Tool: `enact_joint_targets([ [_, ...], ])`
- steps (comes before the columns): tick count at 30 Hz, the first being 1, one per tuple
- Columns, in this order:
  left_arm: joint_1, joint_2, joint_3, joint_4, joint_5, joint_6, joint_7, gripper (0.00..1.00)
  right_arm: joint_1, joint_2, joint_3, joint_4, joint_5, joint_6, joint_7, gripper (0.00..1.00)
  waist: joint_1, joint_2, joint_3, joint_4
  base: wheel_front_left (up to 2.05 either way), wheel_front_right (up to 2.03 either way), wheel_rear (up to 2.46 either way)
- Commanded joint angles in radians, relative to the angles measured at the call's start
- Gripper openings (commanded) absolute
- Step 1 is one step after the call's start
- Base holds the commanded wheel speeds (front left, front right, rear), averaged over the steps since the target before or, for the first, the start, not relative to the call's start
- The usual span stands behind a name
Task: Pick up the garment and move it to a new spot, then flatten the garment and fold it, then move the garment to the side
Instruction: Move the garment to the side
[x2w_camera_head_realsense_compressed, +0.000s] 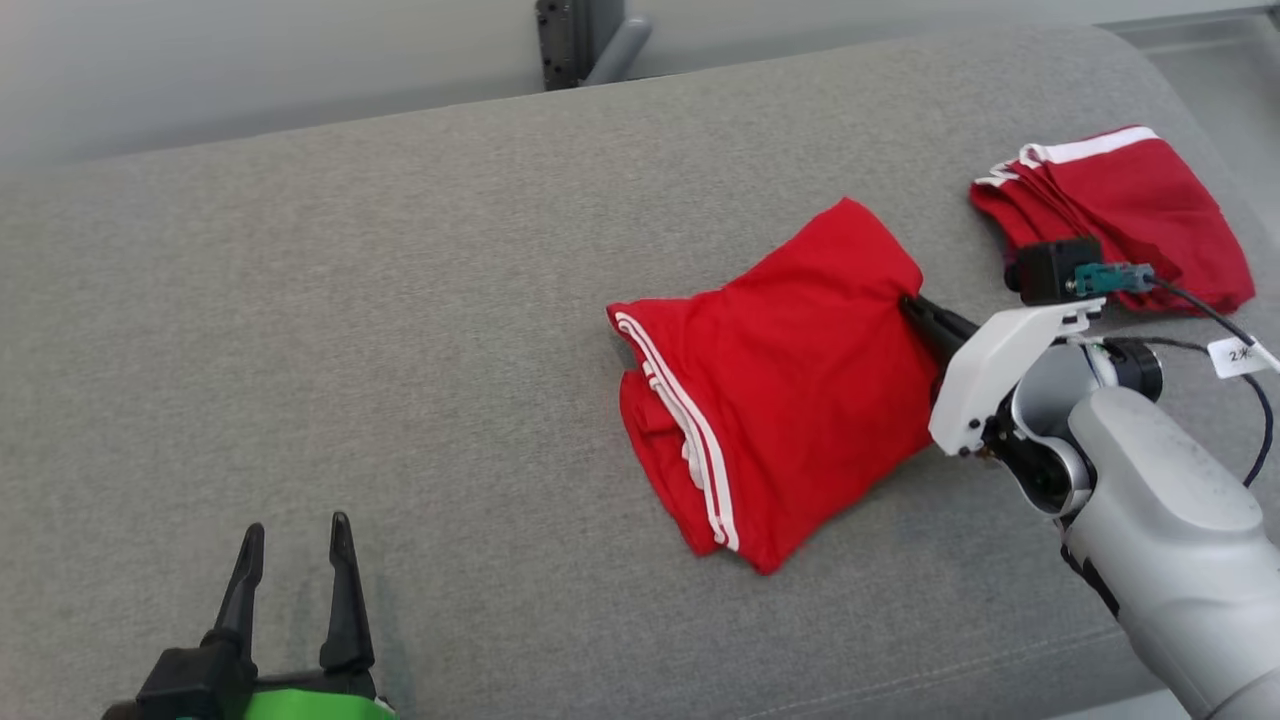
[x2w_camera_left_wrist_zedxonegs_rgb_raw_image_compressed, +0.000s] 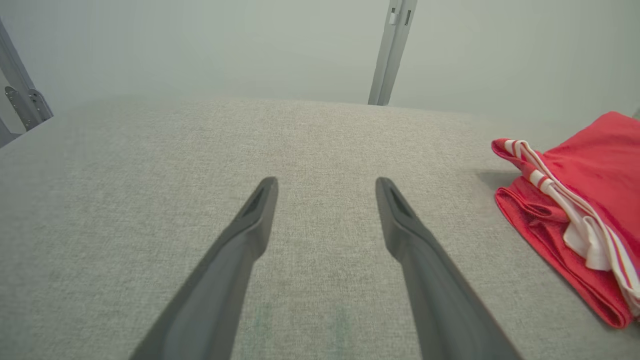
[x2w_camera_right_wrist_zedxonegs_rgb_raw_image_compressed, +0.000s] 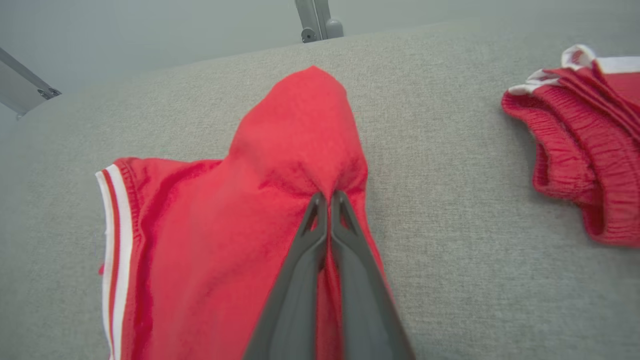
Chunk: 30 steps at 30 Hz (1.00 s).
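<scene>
A folded red garment (x2w_camera_head_realsense_compressed: 790, 390) with white stripes along its left edge lies on the grey cushioned surface (x2w_camera_head_realsense_compressed: 400, 350), right of centre. My right gripper (x2w_camera_head_realsense_compressed: 912, 305) is at the garment's right edge, and in the right wrist view my right gripper (x2w_camera_right_wrist_zedxonegs_rgb_raw_image_compressed: 327, 196) is shut with a fold of the red garment (x2w_camera_right_wrist_zedxonegs_rgb_raw_image_compressed: 280, 165) pinched at its tips. My left gripper (x2w_camera_head_realsense_compressed: 297, 535) hovers open at the lower left, well away from the garment. Seen from the left wrist, the left gripper (x2w_camera_left_wrist_zedxonegs_rgb_raw_image_compressed: 325, 187) is open over bare fabric, and the garment (x2w_camera_left_wrist_zedxonegs_rgb_raw_image_compressed: 585, 200) lies to its right.
A second folded red garment (x2w_camera_head_realsense_compressed: 1120, 210) with a white band lies at the far right, seen too in the right wrist view as a second garment (x2w_camera_right_wrist_zedxonegs_rgb_raw_image_compressed: 585, 145). A grey metal post (x2w_camera_head_realsense_compressed: 585, 40) stands behind the surface. The surface's front edge runs near the lower right.
</scene>
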Motion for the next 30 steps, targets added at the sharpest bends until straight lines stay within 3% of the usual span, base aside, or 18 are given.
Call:
enact_joint_targets([
  [1, -0.030, 0.001, 0.006, -0.007, 0.019, -0.006, -0.003, 1.00, -0.029, -0.003, -0.002, -0.007, -0.008, -0.002, -0.008, 0.00, 0.0000, 0.0053, 0.046, -0.073, 0.00, 0.00, 0.00],
  [7, -0.076, 0.002, 0.032, -0.013, 0.059, -0.035, -0.003, 1.00, -0.152, -0.008, -0.016, -0.005, -0.051, -0.002, -0.025, 0.00, 0.0000, 0.0053, 0.121, -0.134, 0.00, 0.00, 0.00],
  [13, -0.102, 0.002, 0.047, -0.023, 0.085, -0.048, -0.003, 1.00, -0.266, -0.026, -0.082, 0.016, -0.083, -0.002, -0.006, 0.00, 0.0000, 0.0053, 0.185, -0.154, 0.00, 0.00, 0.00],
  [30, -0.115, 0.006, 0.077, -0.054, 0.114, -0.064, -0.003, 1.00, -0.329, -0.103, -0.295, -0.072, -0.168, -0.002, 0.142, 0.00, 0.0000, 0.0053, 0.229, -0.162, 0.00, 0.00, 0.00],
])
